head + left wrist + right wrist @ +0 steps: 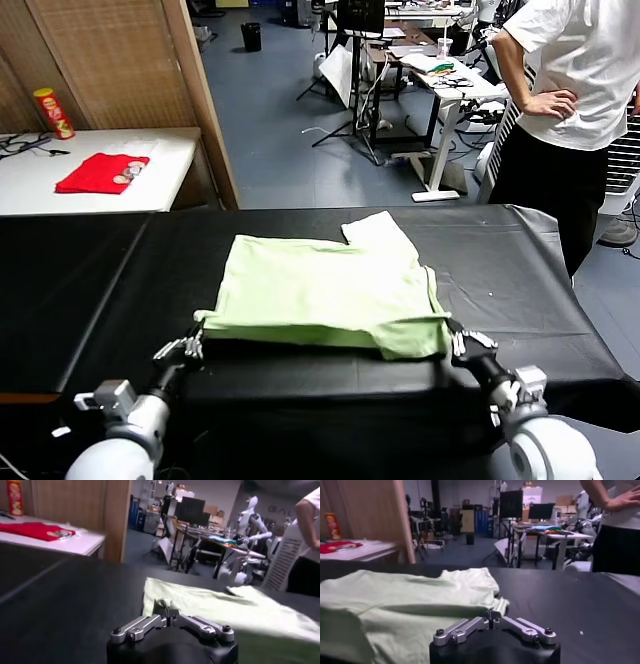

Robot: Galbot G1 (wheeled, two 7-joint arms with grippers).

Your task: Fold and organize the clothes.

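The clothes are one pale light-green shirt (320, 290) lying on the black table (520, 270) with its near edge held up, and a paler sleeve pointing to the far side. My left gripper (195, 343) is at the shirt's near left corner, shut on a pinch of fabric. The left wrist view shows that gripper (169, 614) holding the corner of the shirt (225, 605). My right gripper (455, 340) is at the near right corner, shut on the hem. In the right wrist view the gripper (491, 614) nips the edge of the shirt (405, 600).
A small red folded garment (100, 172) and a red can (53, 112) rest on a white table at the far left. A wooden partition (200, 100) stands behind the black table. A person in a white T-shirt (580, 70) stands at the far right corner.
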